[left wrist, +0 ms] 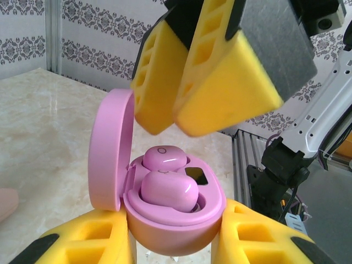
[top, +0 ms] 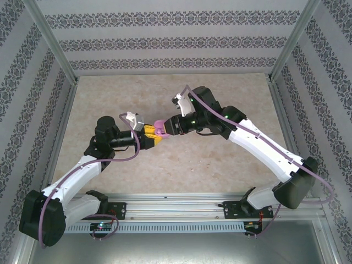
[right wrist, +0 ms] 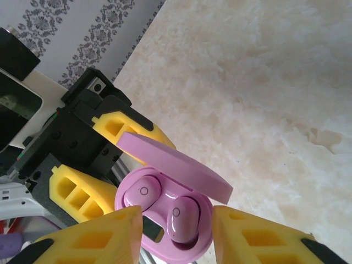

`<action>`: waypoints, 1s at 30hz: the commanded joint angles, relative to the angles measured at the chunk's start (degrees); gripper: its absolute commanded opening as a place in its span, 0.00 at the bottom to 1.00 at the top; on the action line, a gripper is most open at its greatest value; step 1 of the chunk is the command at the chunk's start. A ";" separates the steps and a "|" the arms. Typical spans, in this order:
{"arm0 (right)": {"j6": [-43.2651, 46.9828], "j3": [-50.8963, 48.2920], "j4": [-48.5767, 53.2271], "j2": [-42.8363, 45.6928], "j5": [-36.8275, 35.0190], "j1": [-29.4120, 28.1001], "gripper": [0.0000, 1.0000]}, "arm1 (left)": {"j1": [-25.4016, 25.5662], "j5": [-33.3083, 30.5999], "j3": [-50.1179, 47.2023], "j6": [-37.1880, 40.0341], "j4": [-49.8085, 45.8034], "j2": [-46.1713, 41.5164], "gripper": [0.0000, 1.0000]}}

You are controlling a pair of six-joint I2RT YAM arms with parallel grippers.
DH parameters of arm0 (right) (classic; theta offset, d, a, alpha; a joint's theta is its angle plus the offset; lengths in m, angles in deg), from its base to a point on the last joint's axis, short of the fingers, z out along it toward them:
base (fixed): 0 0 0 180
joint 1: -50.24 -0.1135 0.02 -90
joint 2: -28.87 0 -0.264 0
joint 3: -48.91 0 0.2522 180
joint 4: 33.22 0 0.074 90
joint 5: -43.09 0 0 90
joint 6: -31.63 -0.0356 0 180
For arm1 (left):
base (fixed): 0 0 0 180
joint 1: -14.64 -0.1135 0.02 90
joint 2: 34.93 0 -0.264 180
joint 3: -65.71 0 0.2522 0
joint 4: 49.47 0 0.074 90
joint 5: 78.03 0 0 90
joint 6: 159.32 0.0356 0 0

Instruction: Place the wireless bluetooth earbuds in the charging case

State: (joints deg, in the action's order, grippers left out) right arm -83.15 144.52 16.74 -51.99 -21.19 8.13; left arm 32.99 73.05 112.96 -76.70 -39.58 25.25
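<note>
Clamping the open case (left wrist: 170,234), left hand (top: 154,140) cradles both earbuds (left wrist: 168,190)

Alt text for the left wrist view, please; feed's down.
An open pink charging case, gripped by the left tool, holds two pink earbuds, its lid standing upright. The right tool hangs just above it.
</note>
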 commanded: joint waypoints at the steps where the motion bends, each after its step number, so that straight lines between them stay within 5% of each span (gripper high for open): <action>1: -1.82 2.35 0.95 3.47 -2.98 0.61 0.38 | -0.09 1.45 0.25 0.00 3.42 0.16 0.22; 19: -7.88 1.71 -5.71 -1.15 -4.09 1.79 0.48 | -0.15 2.38 0.19 -0.74 4.95 -0.45 0.23; 27: -11.96 -3.21 -6.68 2.38 -1.77 1.68 0.50 | -0.14 0.48 -0.10 -2.11 6.90 0.05 0.24; 30: -15.93 -6.39 -7.09 6.10 -3.80 1.85 0.57 | -0.16 -0.38 -0.10 -2.55 7.09 0.61 0.24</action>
State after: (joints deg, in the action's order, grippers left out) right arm -94.64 140.80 9.99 -49.87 -24.56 9.64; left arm 32.99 73.01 112.85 -78.08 -37.39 25.62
